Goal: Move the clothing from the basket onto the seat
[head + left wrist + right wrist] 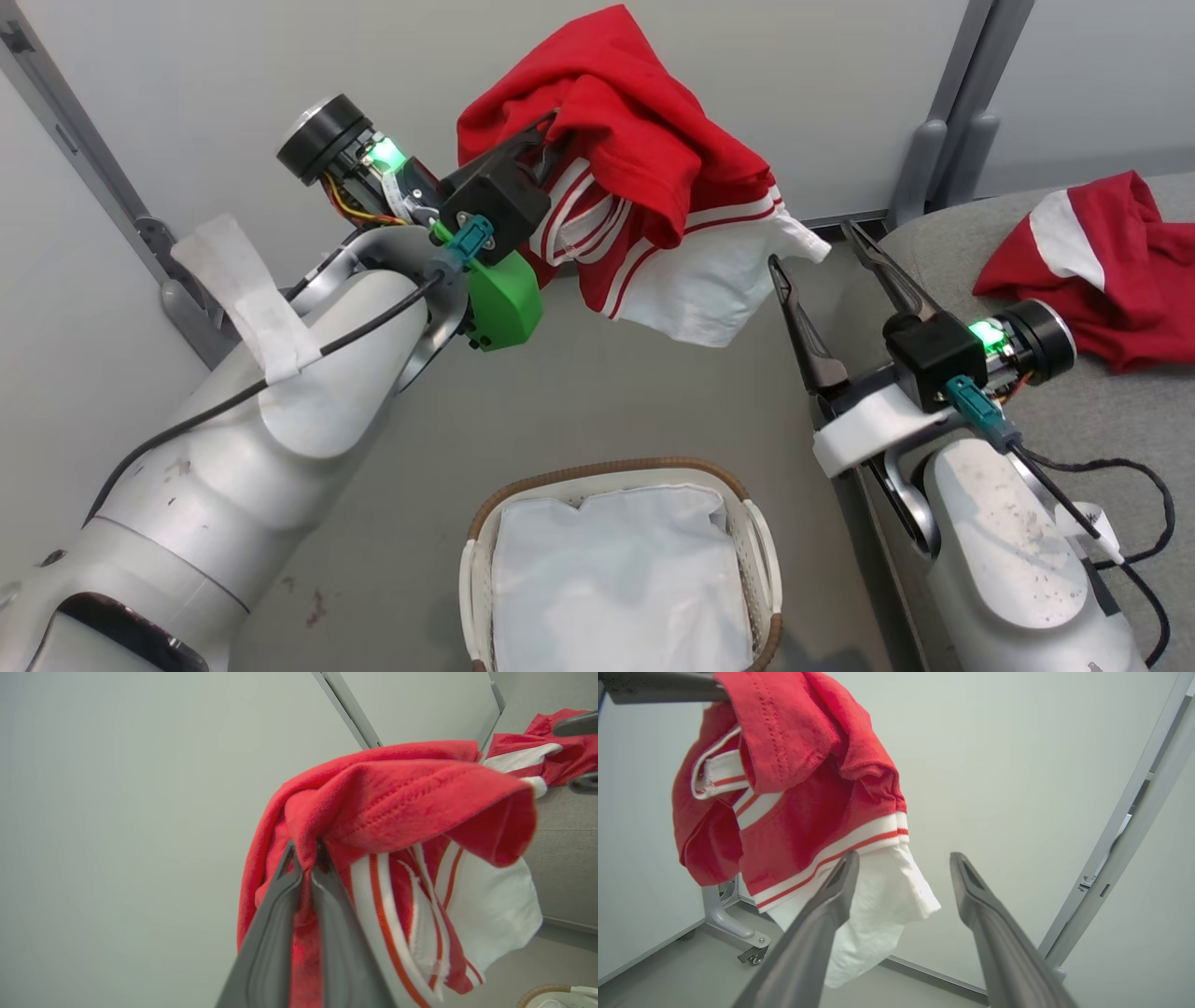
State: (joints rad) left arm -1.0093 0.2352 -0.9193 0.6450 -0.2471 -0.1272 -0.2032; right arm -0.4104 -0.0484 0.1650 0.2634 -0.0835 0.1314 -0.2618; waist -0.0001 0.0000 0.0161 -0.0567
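Note:
My left gripper (551,131) is shut on a red garment (644,149) with white panels and stripes, holding it high above the floor; the cloth hangs down over the fingers (280,891). That same garment (794,788) dangles just left of my right gripper (903,858). My right gripper (814,245) stands open and empty beside the garment's white hem. A second red garment (1102,266) lies crumpled on the grey seat (990,224) at the right. The white basket (756,541) with its brown rim sits below, holding just its white sheet (616,579).
Pale partition walls (794,75) with grey metal posts (952,112) stand behind. A post's wheeled foot (738,933) rests on the grey floor (597,392). A black cable (1139,523) trails over the seat by my right forearm.

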